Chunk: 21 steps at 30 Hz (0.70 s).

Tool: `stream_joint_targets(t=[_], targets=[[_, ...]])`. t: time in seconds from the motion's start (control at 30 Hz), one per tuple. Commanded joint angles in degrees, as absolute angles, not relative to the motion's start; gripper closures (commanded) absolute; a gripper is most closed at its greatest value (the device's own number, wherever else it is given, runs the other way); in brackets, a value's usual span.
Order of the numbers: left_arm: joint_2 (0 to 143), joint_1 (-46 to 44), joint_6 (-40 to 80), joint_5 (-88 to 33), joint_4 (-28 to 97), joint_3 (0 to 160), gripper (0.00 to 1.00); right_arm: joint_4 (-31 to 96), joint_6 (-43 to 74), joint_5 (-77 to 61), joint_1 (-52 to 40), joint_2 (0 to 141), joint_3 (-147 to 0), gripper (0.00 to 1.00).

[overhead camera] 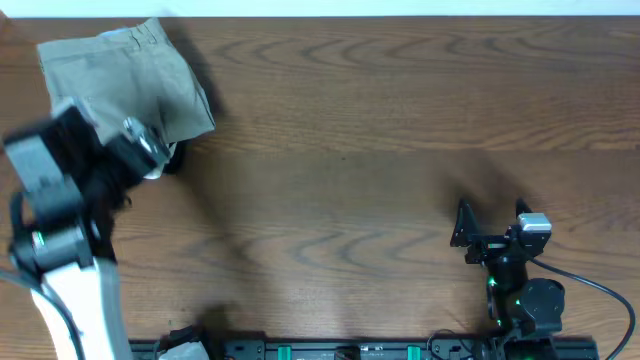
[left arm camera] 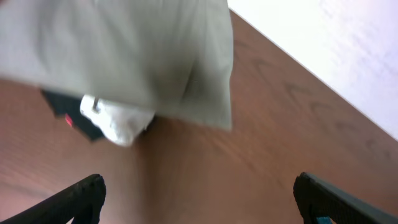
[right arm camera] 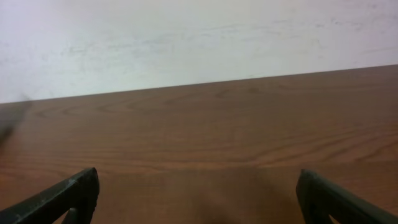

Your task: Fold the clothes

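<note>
Khaki trousers (overhead camera: 125,85) bundled compactly at far left corner of wooden table (overhead camera: 350,150), overlapping white garment (left arm camera: 118,124). Left gripper (left arm camera: 202,202) near them, jaws wide, empty. Right gripper (overhead camera: 493,222) well apart, jaws wide, empty.

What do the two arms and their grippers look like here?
Both are mostly black. The left arm has a white lower link and a silver round part; the right arm has green lights, a silver-grey block and a black cable. The left gripper and right gripper each have two dark, flat fingers.
</note>
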State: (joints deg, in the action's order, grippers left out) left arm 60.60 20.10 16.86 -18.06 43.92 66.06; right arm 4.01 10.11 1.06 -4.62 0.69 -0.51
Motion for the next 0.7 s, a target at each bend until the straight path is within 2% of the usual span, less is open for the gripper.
stream_joint_targets(t=[0.0,0.13,0.3,0.67], targets=[[52.38,19.88,16.82,-18.44,44.14,58.04,0.02,4.12,10.24,0.86,-4.03,0.32,-0.32,0.01],[43.48,19.03,16.8,-18.41,44.14,50.09,0.02,4.14,10.24,0.86,-4.03,0.32,-0.32,0.01],[34.74,13.65,16.82,-18.44,44.14,41.93,0.02,4.14,10.24,0.86,-4.03,0.32,-0.32,0.01],[24.05,6.13,16.21,-18.28,40.56,28.45,0.02,4.14,10.24,0.84,-4.03,0.32,-0.32,0.01]])
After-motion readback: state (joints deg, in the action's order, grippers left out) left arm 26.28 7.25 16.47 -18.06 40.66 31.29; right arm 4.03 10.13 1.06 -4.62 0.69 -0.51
